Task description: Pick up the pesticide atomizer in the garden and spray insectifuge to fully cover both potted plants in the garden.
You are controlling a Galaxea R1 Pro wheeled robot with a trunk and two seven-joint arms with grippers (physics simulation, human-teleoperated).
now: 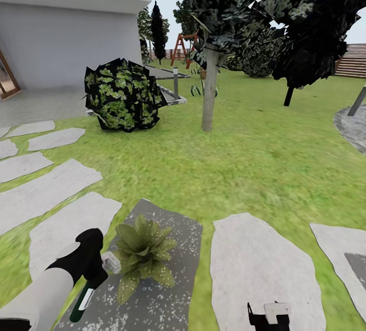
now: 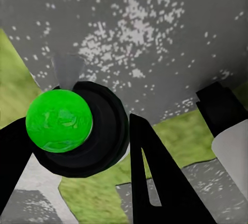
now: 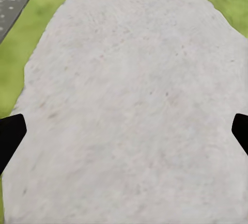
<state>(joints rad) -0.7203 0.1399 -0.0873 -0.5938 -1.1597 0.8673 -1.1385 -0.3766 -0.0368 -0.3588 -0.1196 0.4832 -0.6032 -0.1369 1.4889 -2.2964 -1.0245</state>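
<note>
Spray bottle [image 1: 85,298] pinched in the left end effector [image 1: 91,270], nozzle just beside the potted plant [image 1: 142,254] on the dark speckled slab [image 1: 168,290]. Judged well along: pickup done, this plant's leaves flecked white, second plant out of sight and probably left to do. In the left wrist view, bottle base seen end-on as a bright green disc [image 2: 59,122]. Right end effector [image 3: 124,131] spread wide over a pale stepping stone [image 3: 129,79], holding nothing

Green lawn [image 1: 264,158] spreads under pale daylight, grey stepping stones [image 1: 259,270] across it, a white house wall [image 1: 66,41] behind, dark trees [image 1: 239,10] overhead.
</note>
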